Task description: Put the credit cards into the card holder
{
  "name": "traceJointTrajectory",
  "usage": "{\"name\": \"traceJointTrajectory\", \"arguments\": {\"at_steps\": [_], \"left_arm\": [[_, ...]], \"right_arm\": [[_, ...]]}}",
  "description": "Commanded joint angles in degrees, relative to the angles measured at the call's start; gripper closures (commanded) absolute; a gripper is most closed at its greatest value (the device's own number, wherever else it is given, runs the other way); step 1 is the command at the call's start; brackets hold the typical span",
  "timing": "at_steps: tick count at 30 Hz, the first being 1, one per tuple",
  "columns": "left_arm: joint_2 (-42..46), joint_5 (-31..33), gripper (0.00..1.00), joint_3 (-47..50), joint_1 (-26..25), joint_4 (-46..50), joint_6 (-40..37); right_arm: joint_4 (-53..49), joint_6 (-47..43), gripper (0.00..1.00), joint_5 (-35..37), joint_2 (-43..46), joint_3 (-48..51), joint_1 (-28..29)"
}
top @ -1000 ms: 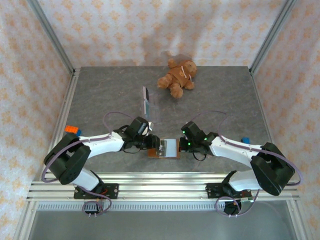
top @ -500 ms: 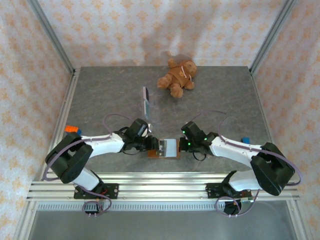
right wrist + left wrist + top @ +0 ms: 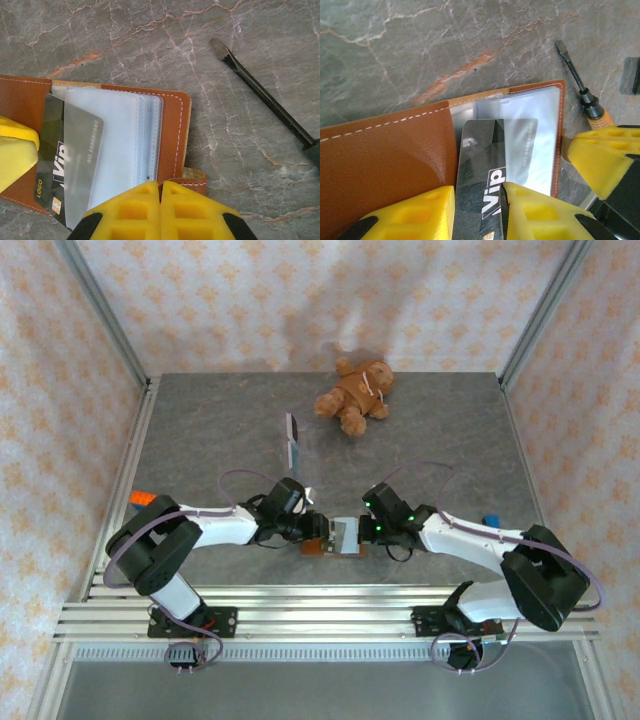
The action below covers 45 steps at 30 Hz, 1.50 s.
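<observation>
While the left fingers (image 3: 415,212) are parted over a dark grey plastic credit card (image 3: 485,150), one end lies inside the clear sleeve of the brown leather card holder (image 3: 385,150), open near-centre on the grey stone worktop (image 3: 420,50); the right fingers (image 3: 182,207) rest fully closed, empty, at its right edge.

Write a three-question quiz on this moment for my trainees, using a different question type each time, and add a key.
1. True or false: the right gripper is open.
2. What is under the left gripper? A) a screwdriver B) a dark card C) a teddy bear
3. Fill in the blank: the dark card sits ____ inside a clear sleeve of the open card holder.

Key:
1. False. Its fingers are shut together at the card holder's right edge.
2. B
3. partly
</observation>
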<state>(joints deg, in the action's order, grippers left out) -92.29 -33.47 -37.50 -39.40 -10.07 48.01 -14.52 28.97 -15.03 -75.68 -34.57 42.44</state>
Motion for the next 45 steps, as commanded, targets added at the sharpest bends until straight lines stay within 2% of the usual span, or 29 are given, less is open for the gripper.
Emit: {"name": "traceJointTrajectory", "arguments": {"at_steps": [1,12,16,22,28,36,40,41,43,45], "left_arm": [[-0.61,-1.3,0.71,-1.95,-0.75,-2.11,0.66],[-1.75,-2.82,0.71,0.25,-0.86,-10.71,4.87],[-0.74,-2.57,0.7,0.72,-0.77,-9.85,4.72],[3.69,-0.28,0.66,1.36,-0.17,-3.35,1.61],[5.74,0.34,0.65,2.63,1.59,-1.27,0.35],[9.57,3.02,0.65,4.7,2.57,3.6,-2.94],[9.04,3.36,0.65,5.75,2.57,3.36,-3.62],[8.53,3.05,0.65,5.85,2.57,2.92,-3.58],[7.32,2.33,0.66,6.03,2.57,1.64,-3.28],[6.16,2.19,0.68,6.33,2.57,0.65,-3.01]], "right_arm": [[1.46,1.0,1.0,-0.16,0.04,1.53,0.1],[2.09,0.08,1.0,-2.81,-3.68,-1.79,0.16],[1.54,-0.11,1.0,-3.04,-4.26,-2.35,0.1],[-1.24,-0.93,1.0,0.16,-2.83,-2.79,0.1],[-3.93,-1.82,0.87,2.64,-2.11,-3.29,0.1],[-12.14,-3.32,0.61,9.0,2.29,-6.6,0.79],[-14.74,-2.84,0.51,11.45,3.95,-8.36,2.23],[-14.65,-2.34,0.4,11.6,3.96,-8.66,2.74],[-13.95,-0.77,0.25,12.02,3.48,-9.22,3.92],[-12.77,1.29,0.16,12.76,2.19,-9.91,5.59]]}}
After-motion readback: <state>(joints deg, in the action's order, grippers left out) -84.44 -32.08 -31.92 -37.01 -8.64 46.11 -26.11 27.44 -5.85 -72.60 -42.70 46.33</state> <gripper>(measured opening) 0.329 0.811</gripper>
